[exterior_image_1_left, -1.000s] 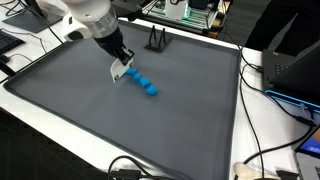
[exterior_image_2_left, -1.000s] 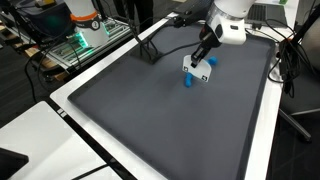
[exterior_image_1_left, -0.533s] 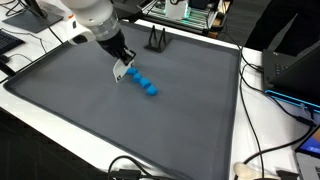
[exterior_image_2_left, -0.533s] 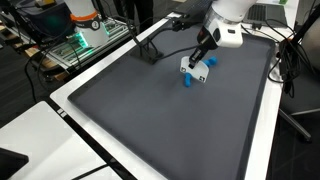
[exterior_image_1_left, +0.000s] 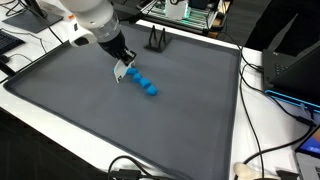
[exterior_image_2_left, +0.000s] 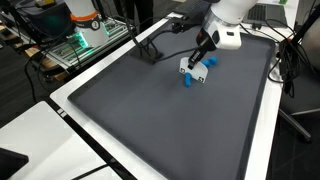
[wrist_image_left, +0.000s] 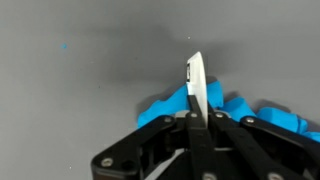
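1. One gripper (exterior_image_1_left: 122, 70) hangs low over the grey mat (exterior_image_1_left: 190, 120), near the black stand (exterior_image_1_left: 156, 40) and on the stand's side that faces the middle of the mat.
2. Its jaws are pinched almost together on a thin white piece (wrist_image_left: 194, 80). The wrist view shows this piece edge-on, sticking out past the fingertips.
3. Several blue lumps in a short row (exterior_image_1_left: 142, 81) lie flat on the mat, farther from the black stand than the gripper is.
4. The end of the blue row nearest the black stand sits right beside the white piece. Whether the two touch cannot be told.
5. In the wrist view, blue lumps show on both sides of the white piece, just beyond the gripper's fingers.
6. The mat covers most of a white desk (exterior_image_1_left: 40, 120). The black stand sits upright at the mat's edge, right next to the desk's bare strip.
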